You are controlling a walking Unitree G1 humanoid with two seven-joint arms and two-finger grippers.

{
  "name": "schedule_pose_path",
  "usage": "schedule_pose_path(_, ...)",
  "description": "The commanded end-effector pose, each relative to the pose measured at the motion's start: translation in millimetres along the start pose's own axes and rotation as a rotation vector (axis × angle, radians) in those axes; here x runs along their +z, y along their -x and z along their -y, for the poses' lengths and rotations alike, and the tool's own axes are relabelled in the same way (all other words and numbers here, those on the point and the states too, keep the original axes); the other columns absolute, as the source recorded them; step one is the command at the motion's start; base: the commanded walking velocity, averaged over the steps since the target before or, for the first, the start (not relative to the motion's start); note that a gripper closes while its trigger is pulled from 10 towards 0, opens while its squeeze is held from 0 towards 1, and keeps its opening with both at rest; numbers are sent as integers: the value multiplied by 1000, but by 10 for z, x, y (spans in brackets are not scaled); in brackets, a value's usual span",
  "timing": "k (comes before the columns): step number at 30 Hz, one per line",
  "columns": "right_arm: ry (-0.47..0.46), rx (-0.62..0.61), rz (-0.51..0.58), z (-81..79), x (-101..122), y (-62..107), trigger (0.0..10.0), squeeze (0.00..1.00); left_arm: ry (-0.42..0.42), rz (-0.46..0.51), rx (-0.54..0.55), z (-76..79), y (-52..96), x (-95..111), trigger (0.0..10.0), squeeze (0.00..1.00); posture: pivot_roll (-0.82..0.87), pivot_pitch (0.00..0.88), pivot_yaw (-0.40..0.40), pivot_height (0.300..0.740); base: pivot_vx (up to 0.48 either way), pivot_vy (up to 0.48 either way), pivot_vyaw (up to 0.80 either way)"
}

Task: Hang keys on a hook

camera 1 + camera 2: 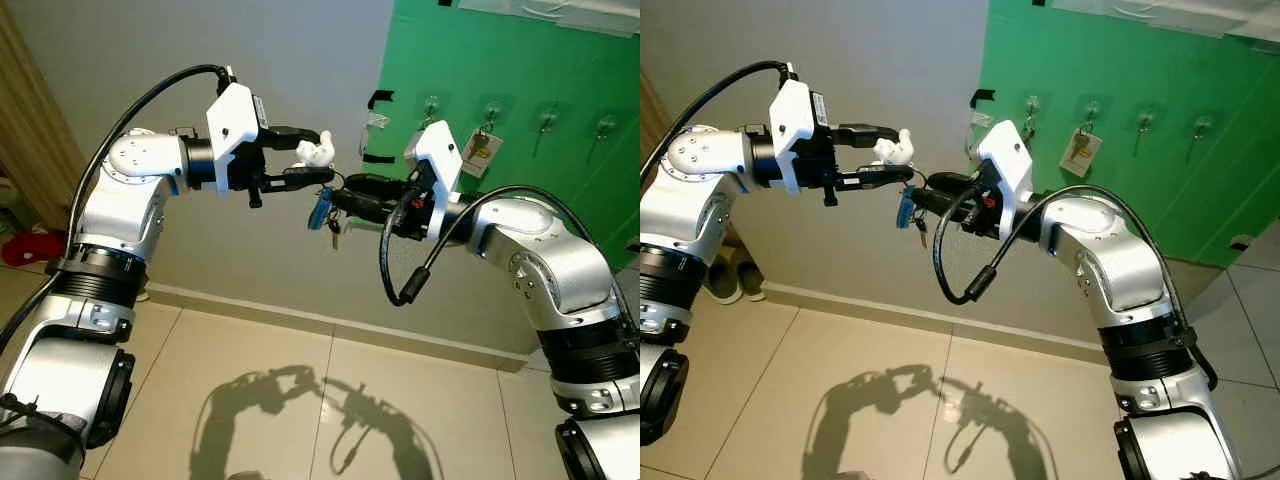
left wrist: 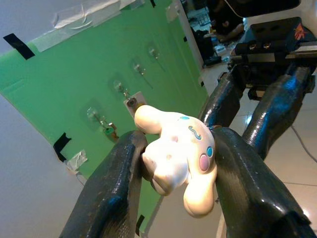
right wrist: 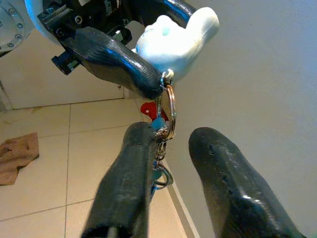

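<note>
Left gripper (image 2: 173,163) pinches white plastic charm (image 2: 178,156) of keys (image 1: 322,215), held mid-air before wall, left of green board (image 1: 520,110). Right gripper (image 3: 171,148) spread, fingers either side of key ring (image 3: 168,111); contact unclear. Keys hang below charm. Hooks (image 1: 432,105) on board, well apart.

The white charm (image 2: 181,156) looks like smooth, slightly glossy plastic, pinched between semi-glossy, faintly grainy black fingers (image 2: 111,198) of the left pincer (image 1: 322,161). A shiny metal ring (image 3: 170,111) hangs beneath it. The arms (image 1: 1110,265) are brushed silver metal. The floor tiles (image 1: 250,400) gleam; the green board (image 1: 540,70) looks matt.
</note>
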State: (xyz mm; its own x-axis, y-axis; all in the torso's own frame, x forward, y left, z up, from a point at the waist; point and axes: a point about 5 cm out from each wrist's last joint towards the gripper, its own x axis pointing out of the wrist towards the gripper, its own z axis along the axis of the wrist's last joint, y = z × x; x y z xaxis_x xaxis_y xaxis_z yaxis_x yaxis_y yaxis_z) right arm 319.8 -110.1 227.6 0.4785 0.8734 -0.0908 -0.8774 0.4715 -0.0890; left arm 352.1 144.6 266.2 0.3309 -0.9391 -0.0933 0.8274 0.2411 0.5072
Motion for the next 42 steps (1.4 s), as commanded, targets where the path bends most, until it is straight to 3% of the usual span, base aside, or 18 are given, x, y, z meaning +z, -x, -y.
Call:
schedule_pose_path(1,15,-8,11,4,12,20,10000,1000,-18,24,-1,3,-8,50,10000,0,2,0,-14,740,0,0,0)
schedule_pose_path(5,28,-37,11,44,5,7,10000,1000,-21,25,-10,17,-22,48,10000,0,1,0,-14,740,0,0,0)
schedule_pose_path(6,29,-44,11,51,6,5,10000,0,-21,25,-11,17,-23,47,10000,0,1,0,-14,740,0,0,0)
schedule_pose_path(20,-25,-58,51,78,26,-25,10000,0,-22,29,-21,42,-28,47,10000,0,4,0,-14,740,0,0,0)
schedule_pose_path(21,-29,-57,55,78,27,-28,9176,0,-23,30,-25,50,-30,49,10000,0,3,0,-15,740,0,0,0)
schedule_pose_path(22,-35,-57,58,81,28,-28,0,0,-23,30,-28,54,-31,48,10000,0,4,0,-15,740,0,0,0)
schedule_pose_path(42,-71,0,72,49,35,55,0,0,-16,18,-30,71,0,20,10000,0,2,0,-16,740,0,0,0)
